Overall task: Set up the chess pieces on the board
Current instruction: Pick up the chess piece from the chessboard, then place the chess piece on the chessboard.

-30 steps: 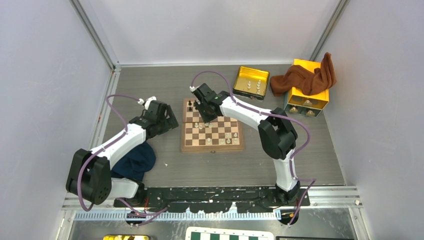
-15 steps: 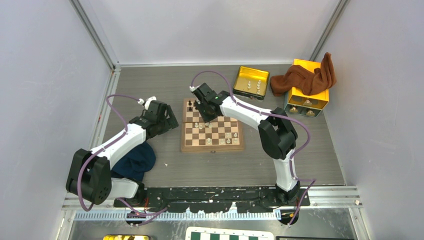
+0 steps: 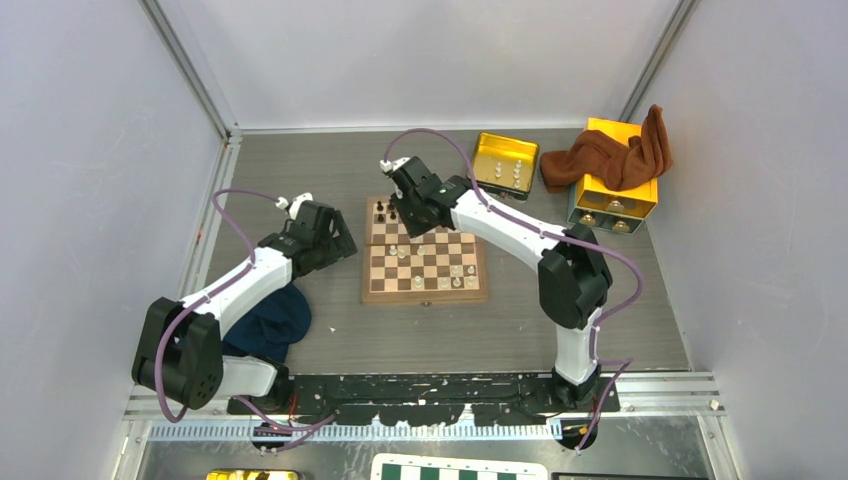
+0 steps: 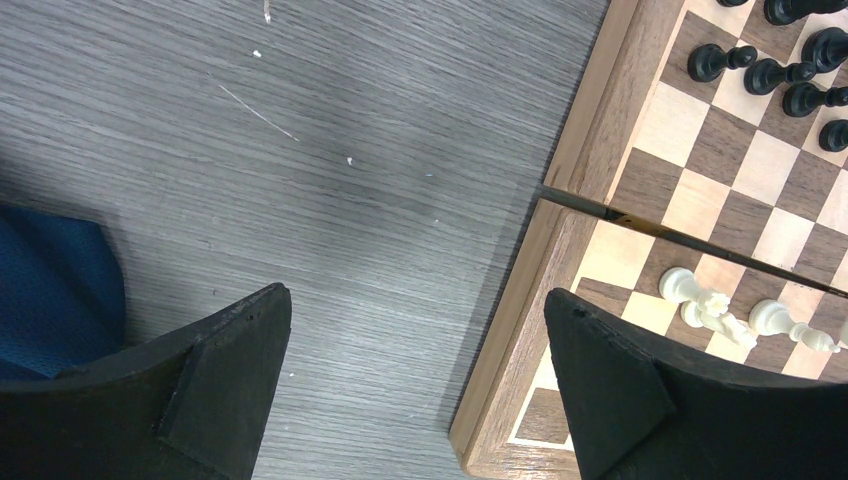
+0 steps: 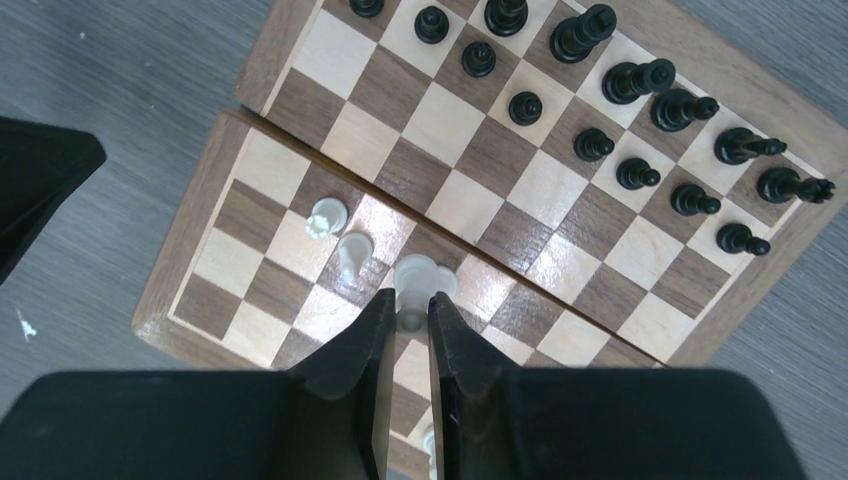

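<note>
The wooden board (image 3: 425, 295) lies mid-table. Several dark chess pieces (image 5: 620, 150) stand in two rows along its far edge, and a few white pieces (image 5: 325, 217) stand on the near half. My right gripper (image 5: 408, 312) hangs above the board, shut on a white chess piece (image 5: 413, 280) that sticks out past the fingertips. In the top view this right gripper (image 3: 408, 207) is over the board's far left part. My left gripper (image 4: 415, 300) stands open and empty over the table beside the board's left border (image 4: 575, 150).
A yellow tin tray (image 3: 502, 165) holding white pieces sits behind the board to the right. Further right is a yellow box (image 3: 615, 195) with a brown cloth (image 3: 610, 155) over it. A blue cloth (image 3: 270, 320) lies by the left arm. A green-and-white board (image 3: 460, 468) shows at the bottom edge.
The right gripper has lifted with the white piece in it. The left arm has not moved.
</note>
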Motion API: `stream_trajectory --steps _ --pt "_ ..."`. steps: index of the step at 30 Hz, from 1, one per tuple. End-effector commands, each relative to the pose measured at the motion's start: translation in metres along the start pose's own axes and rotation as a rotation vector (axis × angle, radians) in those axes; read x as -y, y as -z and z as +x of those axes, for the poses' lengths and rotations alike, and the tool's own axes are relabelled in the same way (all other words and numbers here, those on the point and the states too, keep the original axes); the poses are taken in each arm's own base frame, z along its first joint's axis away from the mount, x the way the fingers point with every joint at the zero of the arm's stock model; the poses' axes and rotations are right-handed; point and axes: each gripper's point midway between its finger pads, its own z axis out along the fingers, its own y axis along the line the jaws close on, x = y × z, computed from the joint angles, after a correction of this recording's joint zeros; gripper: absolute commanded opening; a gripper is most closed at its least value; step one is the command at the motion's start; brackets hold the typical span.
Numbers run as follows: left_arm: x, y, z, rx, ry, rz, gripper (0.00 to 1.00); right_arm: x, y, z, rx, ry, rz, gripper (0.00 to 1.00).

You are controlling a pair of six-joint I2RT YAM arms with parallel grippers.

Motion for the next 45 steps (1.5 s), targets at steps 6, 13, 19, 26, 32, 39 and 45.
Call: stream_trajectory --steps 6,13,19,26,32,39,45 --pt "0.004 0.000 -0.009 0.031 0.021 0.018 0.98 -0.023 0.071 -0.017 0.097 0.035 -0.045 0.08" --pt "0.005 -0.002 -0.006 0.028 0.038 0.025 0.98 -0.042 0.084 0.008 0.060 0.056 -0.071 0.08" --pt "0.006 -0.001 -0.006 0.031 0.047 0.029 0.98 -0.052 0.079 0.024 0.038 0.056 -0.091 0.08" --pt "0.002 0.002 -0.005 0.034 0.054 0.026 0.98 -0.058 0.064 0.038 0.018 0.067 -0.100 0.08" --pt "-0.001 0.003 -0.001 0.031 0.056 0.020 0.98 -0.065 0.050 0.047 -0.005 0.075 -0.121 0.08" --pt "-0.002 0.002 -0.001 0.030 0.055 0.018 0.98 -0.070 0.038 0.053 -0.016 0.082 -0.134 0.08" --pt "-0.001 0.002 -0.002 0.030 0.052 0.019 0.98 -0.070 0.027 0.058 -0.026 0.093 -0.130 0.08"
